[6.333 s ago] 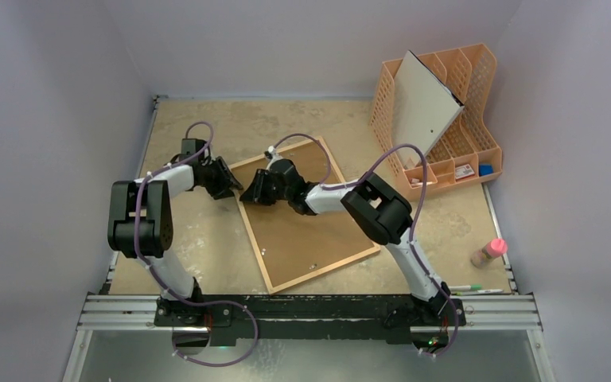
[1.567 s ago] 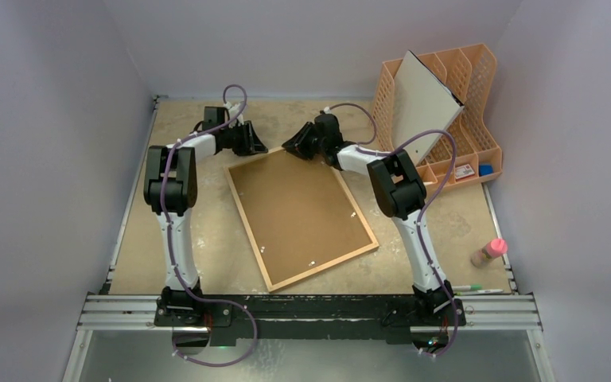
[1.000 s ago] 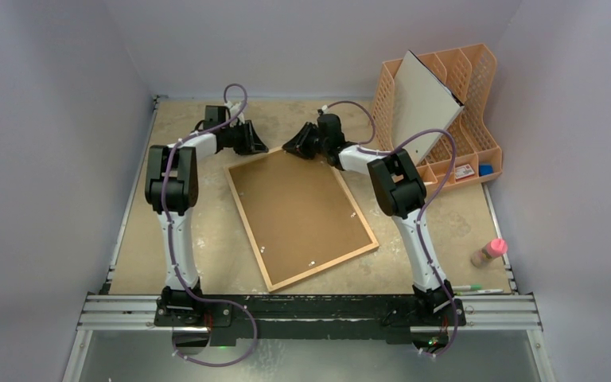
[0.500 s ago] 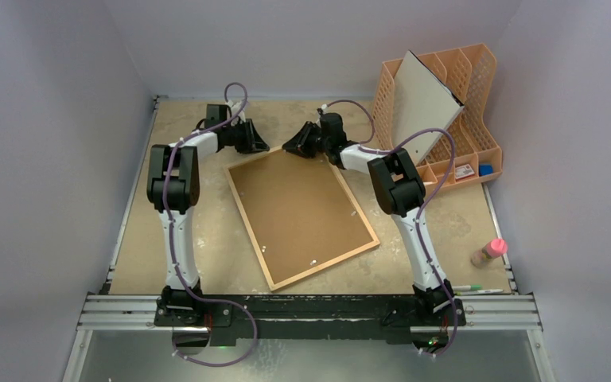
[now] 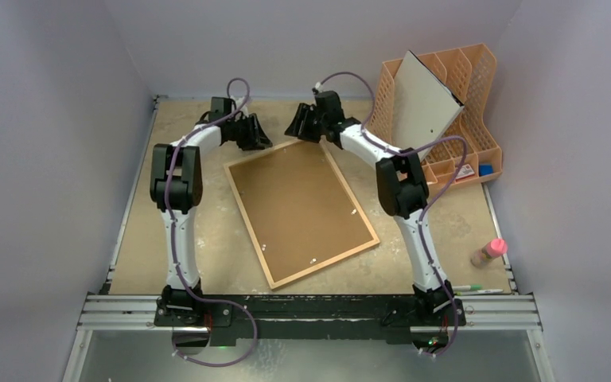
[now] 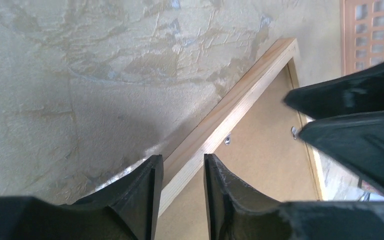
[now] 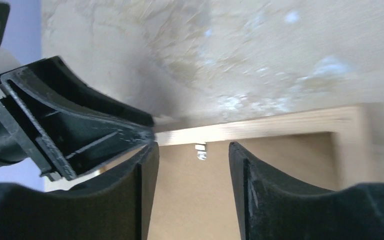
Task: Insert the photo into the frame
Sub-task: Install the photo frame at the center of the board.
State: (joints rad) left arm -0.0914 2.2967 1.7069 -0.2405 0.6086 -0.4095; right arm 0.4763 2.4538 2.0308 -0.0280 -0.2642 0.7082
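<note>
Left wrist: looks down on the frame [image 6: 240, 95], lying flat and back-up on the table [image 6: 80, 75], with the brown backing panel [image 6: 260, 165] seated inside its light wood rail. From top external, sits mid-table and skewed, far rail toward the back wall, one near corner toward the arm bases.

Straddles that far rail with the left gripper [image 6: 181, 159], fingers a narrow gap apart and the wood running between them; cannot tell whether the pads pinch it.

Sets the right gripper [image 7: 192, 147] farther along the same rail, over the backing panel, jaws spread wider and gripping nothing. Shows a small metal clip [image 7: 200, 151] on the panel through that gap. Brings the two grippers' tips near each other, pointing inward from either side.

Farther out, at the far right: an orange lattice organizer [image 5: 461, 87] with a white-grey board [image 5: 426, 103] leaning in it. Near the right edge: a pink-capped bottle [image 5: 489, 252], and pens [image 5: 477, 290] closer to the arm bases.
</note>
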